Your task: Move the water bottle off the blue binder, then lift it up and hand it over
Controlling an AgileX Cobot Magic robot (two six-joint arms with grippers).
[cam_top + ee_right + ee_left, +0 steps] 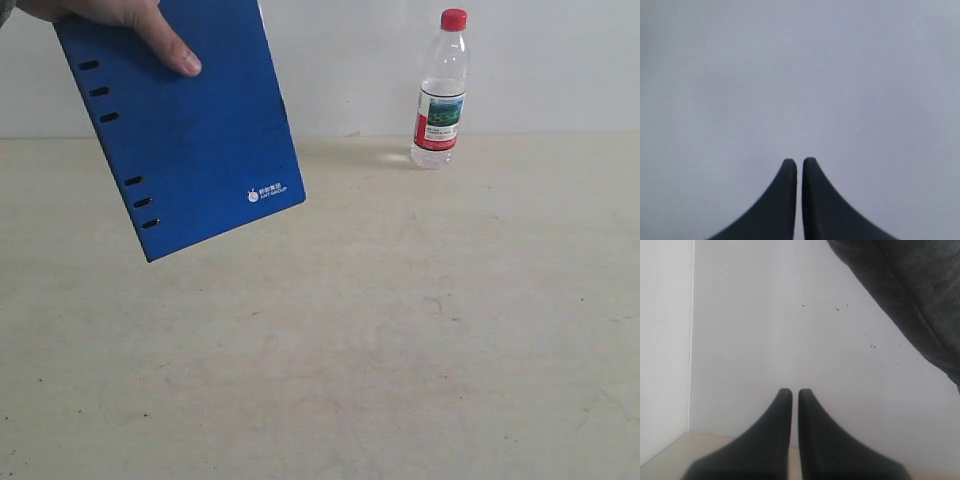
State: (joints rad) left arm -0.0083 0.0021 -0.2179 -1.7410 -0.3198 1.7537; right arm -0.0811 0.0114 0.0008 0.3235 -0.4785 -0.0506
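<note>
Blue binder (185, 130): closest to the exterior camera, held up off the tabletop on the left and tilted so one corner points down. Its front cover faces the camera, with slot holes in two groups of three along the left edge and a small white logo near the lower right corner.
Hand (115, 15): a person's, at the upper left corner of the exterior view, holding the binder by its top edge with the thumb (172, 48) pressed flat on the cover.
Water bottle (440, 92): upright on the tabletop at the far right, close to the wall and well apart from the binder. Red cap on, clear body, red, white and green-blue label.
Tabletop (350, 350): pale beige and faintly scuffed, with a soft shadow just beside the bottle's base.
Wall (350, 60): plain white, behind the bottle.
Left gripper (795, 394): jaws together, only a thin slit between the black tips, facing the white wall.
Dark cloth (910, 295): grey fabric across one corner of the left wrist view; what it belongs to cannot be told.
Right gripper (799, 162): jaws together, against a blank pale background.
</note>
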